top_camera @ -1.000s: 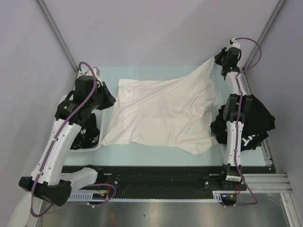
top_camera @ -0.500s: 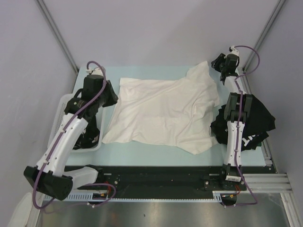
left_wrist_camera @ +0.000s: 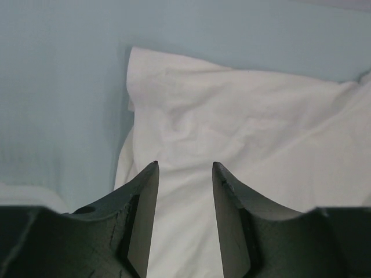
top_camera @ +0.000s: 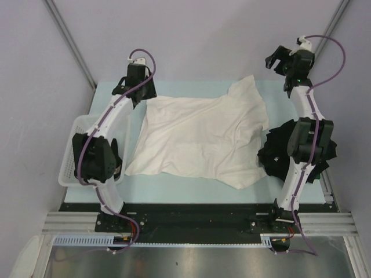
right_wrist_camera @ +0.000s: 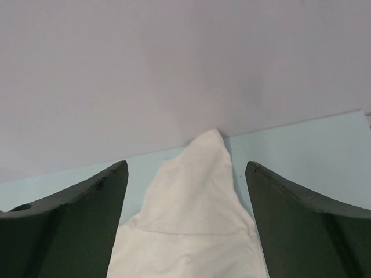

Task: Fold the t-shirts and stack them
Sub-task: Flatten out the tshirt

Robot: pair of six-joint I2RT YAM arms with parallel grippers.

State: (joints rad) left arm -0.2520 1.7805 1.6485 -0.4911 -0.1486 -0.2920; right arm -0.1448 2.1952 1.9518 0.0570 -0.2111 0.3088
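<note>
A white plastic basket full of little holes sits on the left side of the light blue table, and plain grey walls stand behind.

One white t-shirt, one basket

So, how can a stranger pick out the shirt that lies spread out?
Find the pale blue table. In its middle lies the cream-white t-shirt. Unlike the black t-shirts bunched at the right edge, it is pale and spread flat.
</note>
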